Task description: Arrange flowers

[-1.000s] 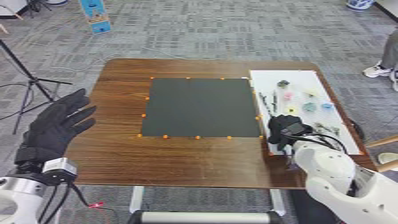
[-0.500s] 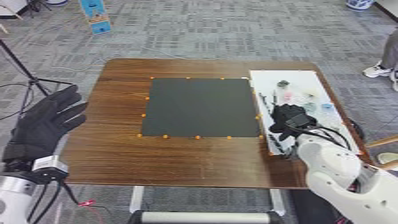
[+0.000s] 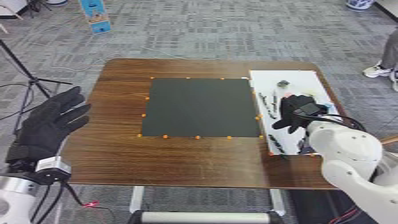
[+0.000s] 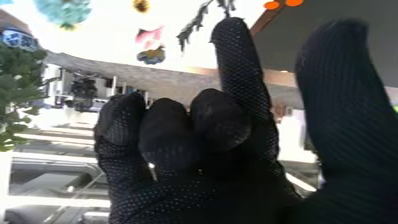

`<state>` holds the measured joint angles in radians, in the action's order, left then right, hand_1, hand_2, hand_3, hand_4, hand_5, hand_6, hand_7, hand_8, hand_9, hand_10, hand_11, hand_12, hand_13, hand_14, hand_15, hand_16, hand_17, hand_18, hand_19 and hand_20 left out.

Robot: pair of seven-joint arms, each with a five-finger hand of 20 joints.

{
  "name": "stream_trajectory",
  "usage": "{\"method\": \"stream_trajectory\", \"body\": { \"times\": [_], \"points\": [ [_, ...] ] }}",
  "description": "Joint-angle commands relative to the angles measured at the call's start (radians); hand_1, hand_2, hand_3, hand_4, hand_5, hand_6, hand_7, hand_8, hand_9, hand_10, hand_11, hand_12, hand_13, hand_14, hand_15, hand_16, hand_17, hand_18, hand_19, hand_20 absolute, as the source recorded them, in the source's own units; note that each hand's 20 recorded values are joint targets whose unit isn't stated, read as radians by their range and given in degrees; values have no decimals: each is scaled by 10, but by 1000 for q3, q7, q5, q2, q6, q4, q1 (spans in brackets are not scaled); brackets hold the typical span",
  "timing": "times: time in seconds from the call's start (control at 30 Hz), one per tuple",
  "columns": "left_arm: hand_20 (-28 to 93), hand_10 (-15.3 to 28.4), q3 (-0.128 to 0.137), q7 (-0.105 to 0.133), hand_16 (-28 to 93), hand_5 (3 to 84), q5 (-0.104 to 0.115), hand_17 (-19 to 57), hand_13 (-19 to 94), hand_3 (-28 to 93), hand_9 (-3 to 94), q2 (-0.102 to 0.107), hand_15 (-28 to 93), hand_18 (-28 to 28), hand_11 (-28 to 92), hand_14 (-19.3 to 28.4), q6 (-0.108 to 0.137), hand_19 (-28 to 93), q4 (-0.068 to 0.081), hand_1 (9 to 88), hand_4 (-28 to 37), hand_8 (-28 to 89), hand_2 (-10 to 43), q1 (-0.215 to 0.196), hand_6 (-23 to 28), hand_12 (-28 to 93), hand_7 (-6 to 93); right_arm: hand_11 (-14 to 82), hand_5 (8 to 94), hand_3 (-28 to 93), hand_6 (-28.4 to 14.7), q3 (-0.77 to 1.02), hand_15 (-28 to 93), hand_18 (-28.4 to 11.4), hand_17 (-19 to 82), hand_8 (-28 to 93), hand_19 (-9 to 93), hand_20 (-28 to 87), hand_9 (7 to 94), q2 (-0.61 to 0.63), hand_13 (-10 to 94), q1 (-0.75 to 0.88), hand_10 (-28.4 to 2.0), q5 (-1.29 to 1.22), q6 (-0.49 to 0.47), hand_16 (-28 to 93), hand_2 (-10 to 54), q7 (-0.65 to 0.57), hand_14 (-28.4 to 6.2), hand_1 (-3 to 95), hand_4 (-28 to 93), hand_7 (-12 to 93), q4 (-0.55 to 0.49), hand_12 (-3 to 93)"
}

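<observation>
Head view: the camera looks forward and down from above the near side of the brown table [image 3: 195, 167]. Right wrist view: close to the right hand [image 3: 296, 110], it faces the far room, inverted. Both include the white panel [image 3: 300, 77], dark mat [image 3: 201, 107] and blue-and-white vase [image 3: 360, 4].

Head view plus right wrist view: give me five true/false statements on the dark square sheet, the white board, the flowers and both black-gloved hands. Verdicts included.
1. The black-gloved right hand is over the white rectangular board. True.
2. The dark square sheet lies to the right of the board. False: it lies to the board's left.
3. Small orange markers sit along the sheet's edges. True.
4. The blue-green flower lies on the dark sheet. False: it lies on the white board.
5. The black-gloved left hand grips a flower. False: it is empty, fingers straight.
</observation>
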<state>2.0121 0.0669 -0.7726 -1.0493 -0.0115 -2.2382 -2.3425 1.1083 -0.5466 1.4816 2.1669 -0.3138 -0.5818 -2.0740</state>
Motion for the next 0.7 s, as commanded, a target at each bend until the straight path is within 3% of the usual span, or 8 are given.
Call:
{"method": "stream_trajectory", "body": {
  "times": [0.03,0.1,0.23,0.7],
  "points": [
    [77,106,-1,8,10,265,5,-119,219,714,238,-7,259,214,231,127,-1,407,-3,241,-283,-115,-54,-2,27,144,223,663,675,131,-8,168,830,-214,299,-100,838,480,690,39,633,225,-118,-9,28,467,-95,21,-127,596,-179,214,-71,567],
    [77,106,-2,6,10,265,6,-119,219,715,238,-6,260,214,231,127,-2,408,-2,241,-283,-115,-55,-1,27,144,223,655,654,44,-12,192,825,-209,284,-94,823,483,666,27,611,268,-122,-10,33,468,-95,18,-130,596,-138,206,-82,569],
    [76,106,-9,2,10,265,7,-119,218,715,238,-3,259,214,232,126,-9,408,3,240,-283,-115,-55,8,28,144,222,641,620,3,-21,204,814,-206,264,-92,800,484,637,11,585,324,-132,-5,48,462,-95,3,-134,592,-116,195,-92,568],
    [76,106,-14,-6,10,265,6,-119,218,713,237,3,258,214,231,127,-14,407,8,238,-283,-115,-51,13,27,145,223,612,569,166,-45,235,789,-214,238,-91,772,471,572,-36,541,461,-144,16,163,405,-95,-36,-152,540,-191,183,-77,540]
  ]
}}
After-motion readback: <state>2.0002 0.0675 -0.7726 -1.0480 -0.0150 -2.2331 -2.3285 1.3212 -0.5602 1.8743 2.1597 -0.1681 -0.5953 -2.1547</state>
